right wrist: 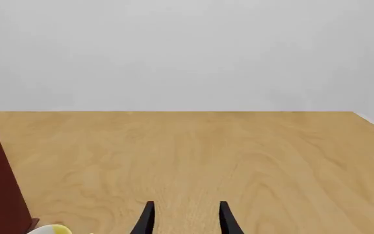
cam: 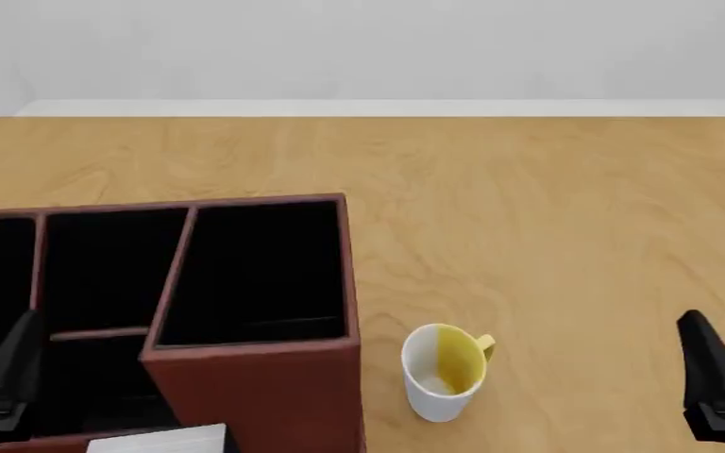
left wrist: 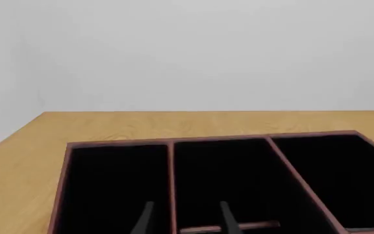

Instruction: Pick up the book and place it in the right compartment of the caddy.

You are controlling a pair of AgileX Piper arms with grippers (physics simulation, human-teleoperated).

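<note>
The reddish-brown caddy (cam: 261, 392) stands at the near left of the table, its black bays open upward. Its right compartment (cam: 261, 274) is the wide undivided bay, and it holds nothing I can see. A white strip at the bottom edge of the front view, just before the caddy, looks like the book (cam: 159, 440); most of it is cut off. My left gripper (left wrist: 187, 217) hovers open over the caddy's (left wrist: 119, 143) narrower bays, with the right compartment (left wrist: 343, 180) off to one side. My right gripper (right wrist: 185, 217) is open above bare wood at the near right, holding nothing.
A white mug (cam: 445, 373) with a yellow inside stands just right of the caddy's front corner, between the two arms; its rim shows in the right wrist view (right wrist: 52, 229). The wooden table (cam: 551, 208) stretches back to a pale wall.
</note>
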